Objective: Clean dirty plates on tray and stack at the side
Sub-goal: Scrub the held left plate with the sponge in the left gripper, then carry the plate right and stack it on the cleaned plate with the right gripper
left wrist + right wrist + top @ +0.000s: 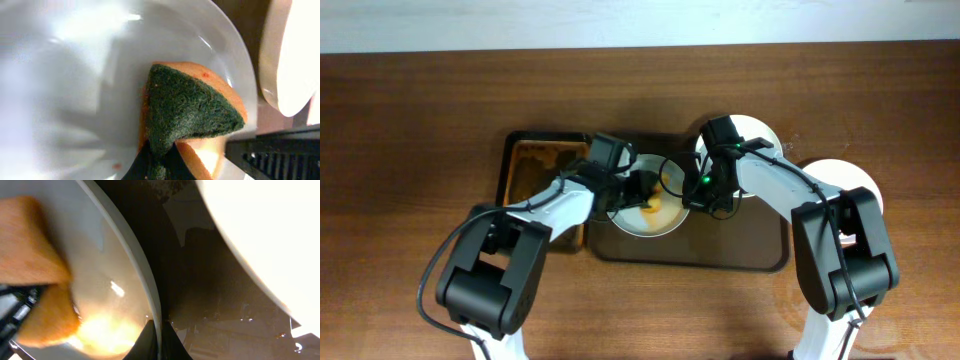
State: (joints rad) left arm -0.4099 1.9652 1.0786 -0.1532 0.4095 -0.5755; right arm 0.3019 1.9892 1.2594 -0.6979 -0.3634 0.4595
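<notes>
Overhead: we see round white plate [632, 225] on large dark-brown rectangular tray [720, 255], mid brown wood-grain bench [410, 150].
Left wrist: our left hand [159, 162] clamps green-and-yellow sponge [192, 107], pressed on plate.
Right wrist: our right hand [159, 332] narrow, pinching plate rim.

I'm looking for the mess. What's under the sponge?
A white plate, with the sponge pinched by the left gripper. Around it the plate has an orange-yellow sauce smear. Any sauce beneath is hidden by the sponge.

Three plates [638, 226]; two trays [740, 252] — one large, one small; one sponge [654, 209].
</notes>
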